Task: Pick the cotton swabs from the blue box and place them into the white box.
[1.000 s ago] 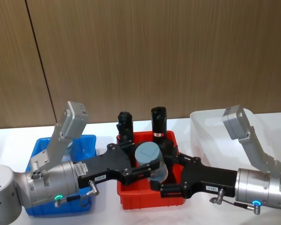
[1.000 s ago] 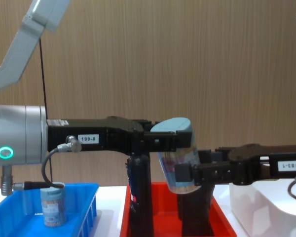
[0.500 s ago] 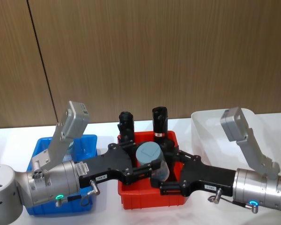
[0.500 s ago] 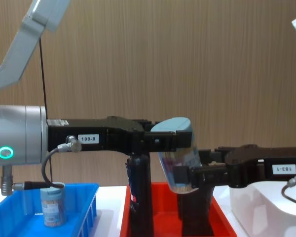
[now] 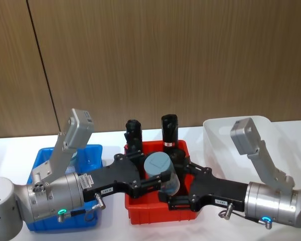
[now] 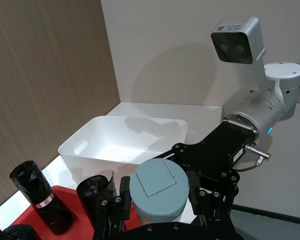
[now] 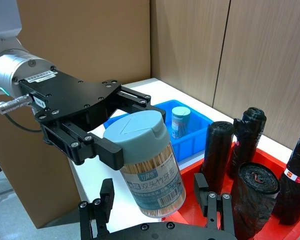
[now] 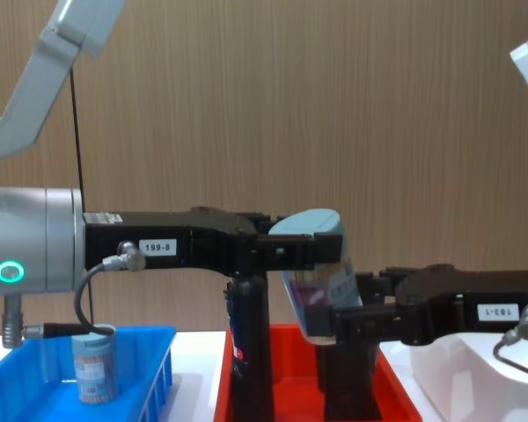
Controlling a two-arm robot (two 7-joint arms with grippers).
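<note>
Two grippers meet over the red plastic bin [image 5: 160, 217], and between them we see a clear cylindrical jar of cotton swabs [image 7: 151, 167] held in the air. Our left gripper [image 8: 304, 251] is clamped on its pale blue lid. Our right gripper [image 7: 155, 194] sits lower, fingers spread either side of the jar body. Left, another swab jar [image 8: 95, 367] stands in the ribbed blue plastic box [image 5: 44, 224]. Far right sits the smooth white plastic box [image 6: 92, 150].

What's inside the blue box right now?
One cotton swab jar stands upright in the blue box. The left arm covers part of the floor, so further jars cannot be ruled out.
</note>
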